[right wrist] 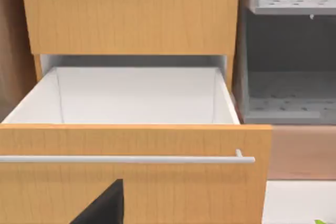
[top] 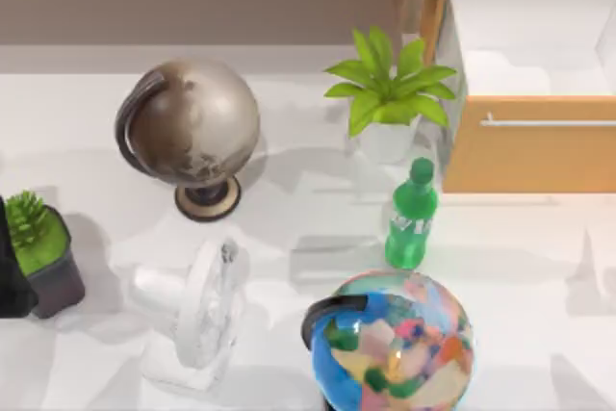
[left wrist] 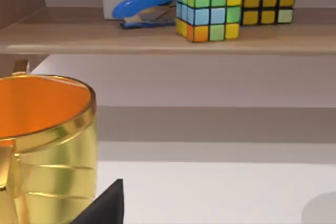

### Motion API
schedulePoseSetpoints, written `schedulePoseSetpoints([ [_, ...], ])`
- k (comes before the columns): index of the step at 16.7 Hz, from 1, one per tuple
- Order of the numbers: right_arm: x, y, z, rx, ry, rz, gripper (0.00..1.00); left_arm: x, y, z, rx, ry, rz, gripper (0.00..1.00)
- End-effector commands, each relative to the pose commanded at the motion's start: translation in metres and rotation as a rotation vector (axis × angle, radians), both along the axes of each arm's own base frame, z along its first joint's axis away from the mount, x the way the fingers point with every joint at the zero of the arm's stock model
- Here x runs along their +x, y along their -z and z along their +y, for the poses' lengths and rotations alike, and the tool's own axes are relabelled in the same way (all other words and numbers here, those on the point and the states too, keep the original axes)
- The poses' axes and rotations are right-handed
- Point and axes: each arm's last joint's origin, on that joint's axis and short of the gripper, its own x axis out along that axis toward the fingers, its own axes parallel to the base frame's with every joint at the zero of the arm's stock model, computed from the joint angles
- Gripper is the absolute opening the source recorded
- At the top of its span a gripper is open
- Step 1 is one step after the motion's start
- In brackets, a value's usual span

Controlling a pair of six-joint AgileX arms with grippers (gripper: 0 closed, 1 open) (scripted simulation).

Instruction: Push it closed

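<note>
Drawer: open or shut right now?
Open. The drawer is pulled out from its cabinet, its white inside exposed and empty behind the front panel and handle.

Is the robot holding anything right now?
Cannot be told. The drawer stands open with nothing gripping its handle.

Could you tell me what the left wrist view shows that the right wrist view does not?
Left wrist view alone: a gold cup with an orange inside, two puzzle cubes and a blue stapler on a wooden shelf. Right wrist view alone: the open drawer with its white inside and silver bar handle, facing the camera, and a grey rack beside it. Both share a dark wedge at the lower edge.
</note>
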Motion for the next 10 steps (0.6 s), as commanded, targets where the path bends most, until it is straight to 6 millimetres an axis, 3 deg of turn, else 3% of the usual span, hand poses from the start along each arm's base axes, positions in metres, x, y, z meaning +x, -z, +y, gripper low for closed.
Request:
schedulePoseSetpoints([
  [4,0.001,-0.007,-0.002,-0.002,0.007,-0.013,1.0,0.0,0.0,0.0,0.0,0.0,0.0,1.0],
  [10,0.024,-0.048,-0.014,-0.008,0.019,-0.033,1.0,0.0,0.0,0.0,0.0,0.0,0.0,1.0],
])
